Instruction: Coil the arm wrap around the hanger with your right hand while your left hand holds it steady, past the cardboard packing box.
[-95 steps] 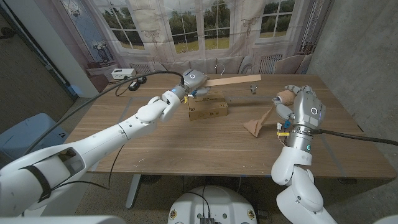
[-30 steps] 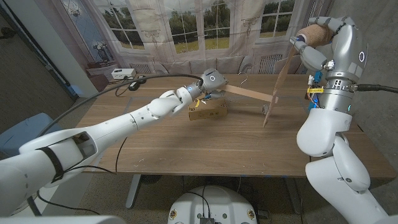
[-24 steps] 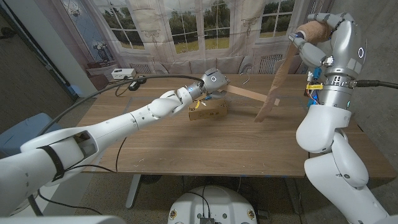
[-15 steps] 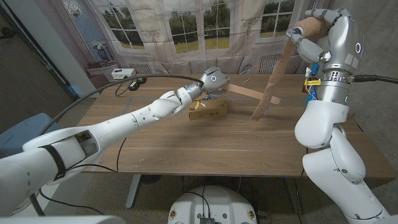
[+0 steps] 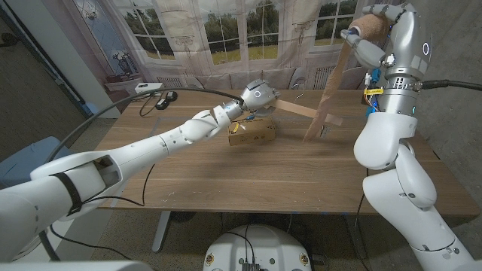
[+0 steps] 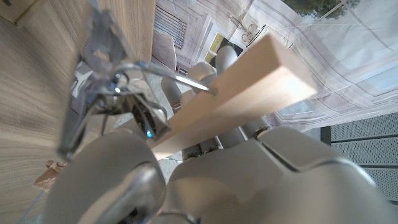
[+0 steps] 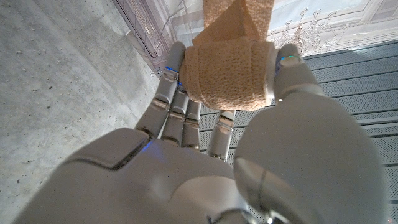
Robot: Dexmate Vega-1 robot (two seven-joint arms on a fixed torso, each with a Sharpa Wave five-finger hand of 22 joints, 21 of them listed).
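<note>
1. We see the left hand (image 5: 256, 95) gripping the hanger (image 5: 297, 110) at its near end, just behind the box (image 5: 252, 132); its fingers close on the wooden bar in the left wrist view.
2. The hanger's long axis runs from that hand out toward the robot's right, raised off the table (image 5: 226, 173).
3. The right hand (image 5: 374, 31) is high above the table's right side, fingers curled around the roll of wrap (image 5: 365, 28).
4. The wrap's loose strip (image 5: 331, 79) slants down from the roll to the hanger's far end; we think it touches the bar there, though the crossing is too small to be sure.
5. We judge the right hand nearer the free end, so the next coil calls for circling across the bar's axis.
</note>
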